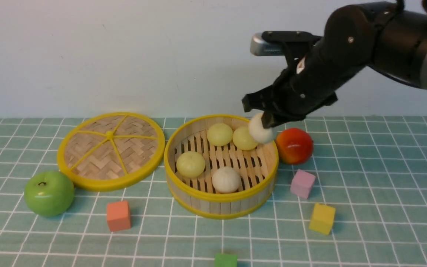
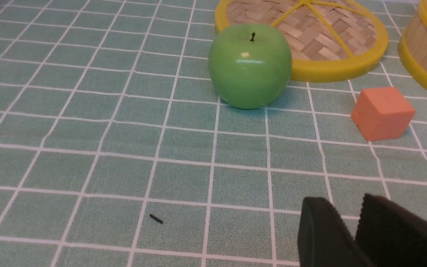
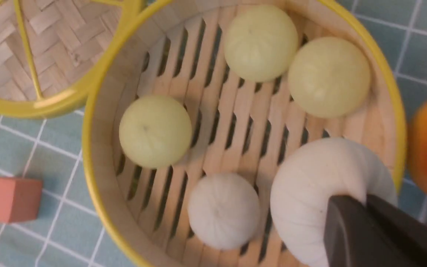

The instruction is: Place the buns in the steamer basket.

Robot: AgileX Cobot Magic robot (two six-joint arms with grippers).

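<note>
The left gripper [image 2: 350, 237], seen only by its own wrist camera, hovers near the green apple [image 2: 250, 66], jaws slightly parted on nothing. The steamer basket [image 1: 221, 202] holds four buns. Farther back, the right gripper [image 1: 263, 120] pinches an off-white bun [image 1: 260, 129] tight above the basket's right side.

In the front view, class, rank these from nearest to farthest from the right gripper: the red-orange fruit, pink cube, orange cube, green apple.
From the right gripper:
1. Red-orange fruit, just right of the steamer basket.
2. Pink cube, before the fruit.
3. Orange cube, front left.
4. Green apple, far left.
</note>
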